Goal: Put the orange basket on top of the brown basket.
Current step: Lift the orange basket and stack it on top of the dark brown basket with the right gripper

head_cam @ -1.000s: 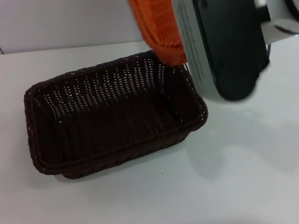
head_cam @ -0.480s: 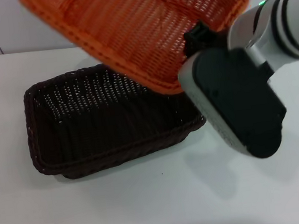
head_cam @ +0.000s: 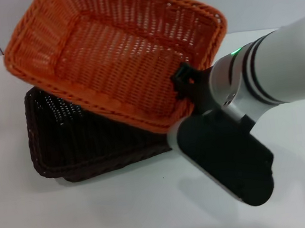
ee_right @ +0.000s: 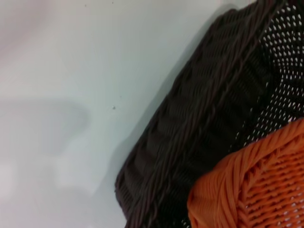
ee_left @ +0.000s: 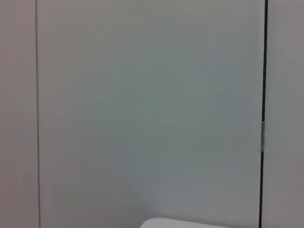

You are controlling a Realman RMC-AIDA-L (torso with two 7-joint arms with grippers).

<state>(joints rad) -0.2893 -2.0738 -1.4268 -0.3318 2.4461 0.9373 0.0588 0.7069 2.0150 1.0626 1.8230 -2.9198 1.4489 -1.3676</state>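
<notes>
overhead, the orange basket [head_cam: 116, 60] hangs tilted above the brown basket [head_cam: 73, 147], covering most of it, its open side facing up and toward the head camera. the right gripper [head_cam: 185, 83] pinches the orange basket's near right rim. the brown basket sits flat on the white table [head_cam: 71, 222]. the left gripper is out of view; its wrist camera faces a plain wall [ee_left: 142, 109].

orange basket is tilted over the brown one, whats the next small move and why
Probably level the orange basket and lower it: the right gripper holds it by its near-right rim, tilted above the brown basket, overlapping but not yet seated.
</notes>
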